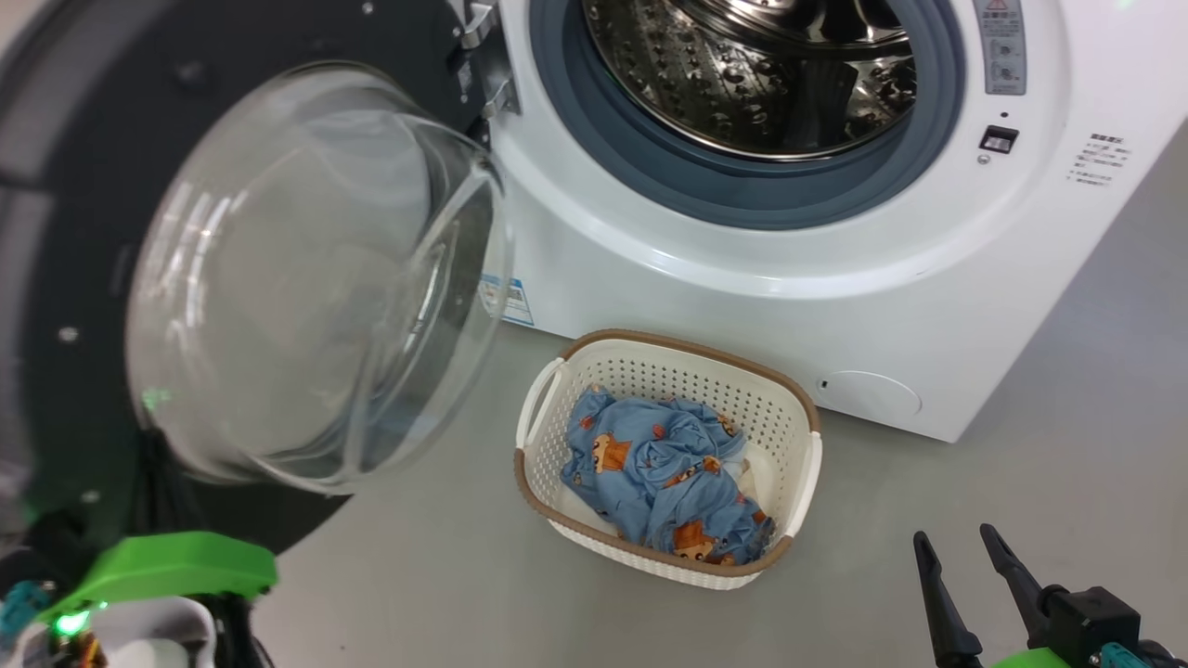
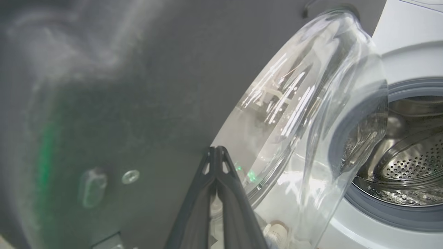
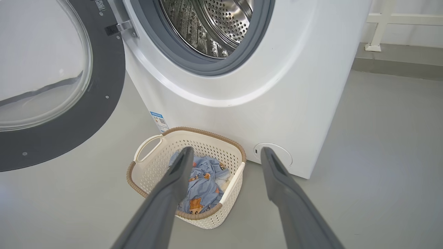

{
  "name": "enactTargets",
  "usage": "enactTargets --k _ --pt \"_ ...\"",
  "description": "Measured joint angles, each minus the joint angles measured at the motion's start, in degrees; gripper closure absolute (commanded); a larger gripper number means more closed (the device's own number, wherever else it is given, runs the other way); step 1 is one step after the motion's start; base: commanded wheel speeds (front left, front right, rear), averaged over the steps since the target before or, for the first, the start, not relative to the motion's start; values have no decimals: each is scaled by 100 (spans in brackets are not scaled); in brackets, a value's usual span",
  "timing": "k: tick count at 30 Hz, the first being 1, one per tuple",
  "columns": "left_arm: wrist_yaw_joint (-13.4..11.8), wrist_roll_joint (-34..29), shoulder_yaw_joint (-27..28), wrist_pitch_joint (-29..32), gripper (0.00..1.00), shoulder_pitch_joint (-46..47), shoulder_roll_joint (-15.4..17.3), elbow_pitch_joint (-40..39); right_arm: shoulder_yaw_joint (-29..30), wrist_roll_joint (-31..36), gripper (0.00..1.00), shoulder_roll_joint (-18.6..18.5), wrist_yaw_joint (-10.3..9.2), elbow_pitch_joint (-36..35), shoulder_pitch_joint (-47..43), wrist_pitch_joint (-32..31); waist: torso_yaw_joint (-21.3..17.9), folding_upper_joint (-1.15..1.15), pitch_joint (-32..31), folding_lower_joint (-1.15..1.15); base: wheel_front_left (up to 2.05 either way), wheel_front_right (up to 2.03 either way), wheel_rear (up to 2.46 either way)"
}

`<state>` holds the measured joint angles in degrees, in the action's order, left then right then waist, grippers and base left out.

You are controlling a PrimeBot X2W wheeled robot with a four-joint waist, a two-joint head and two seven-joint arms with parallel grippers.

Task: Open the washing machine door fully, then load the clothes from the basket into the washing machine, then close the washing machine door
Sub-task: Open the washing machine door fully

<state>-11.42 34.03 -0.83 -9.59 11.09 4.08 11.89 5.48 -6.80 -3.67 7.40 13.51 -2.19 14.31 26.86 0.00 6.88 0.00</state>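
Left gripper (image 2: 217,149): pressed together tip to tip, pinches nothing visible. Points at the inner black face of the washing machine door (image 2: 121,103), with the rim of the glass porthole (image 2: 304,103) just beside the tips at 3 o'clock. Touching the door or just short of it: cannot tell.

Right gripper (image 1: 954,538): spread wide, holds nothing, touches nothing. Sits at 5 o'clock in the head view, above the floor (image 1: 1067,445), apart from the basket (image 1: 687,348) at its 4 o'clock.

Washing machine door: swung open, at 9 o'clock in the head view, hinged at the 9 o'clock edge of the drum (image 1: 742,74) opening.

Washing machine (image 1: 742,269): at 1 o'clock, grey seal (image 1: 650,167) ringing the drum.

Basket: on the floor, just beside the machine's front, at 6 o'clock below the opening.

Clothes (image 1: 650,464): heaped inside the basket, a cream-white piece at their 3 o'clock side.
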Motion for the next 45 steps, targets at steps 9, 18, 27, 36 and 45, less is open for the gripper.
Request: enactTargets --k 9,18,27,36,45 --pt "151 88 538 -453 100 771 97 1470 21 0 0 -3 0 21 -16 0 -142 0 -81 0 0 0 0" --pt "364 -397 1079 -471 100 1334 171 2306 -74 0 0 -14 0 87 -16 0 -193 0 -147 0 0 0 0" --pt "572 -883 1661 -475 100 1539 115 2585 -88 -1 0 -11 0 123 -17 0 -283 0 -220 0 0 0 0" --pt "772 -915 1916 -494 100 1420 -248 2148 -91 -42 0 10 0 141 -23 0 -344 0 -344 0 0 0 0" --pt "637 -561 948 -495 5 404 -264 -13 -112 -42 0 32 0 122 -80 0 -511 0 -389 0 0 0 0"
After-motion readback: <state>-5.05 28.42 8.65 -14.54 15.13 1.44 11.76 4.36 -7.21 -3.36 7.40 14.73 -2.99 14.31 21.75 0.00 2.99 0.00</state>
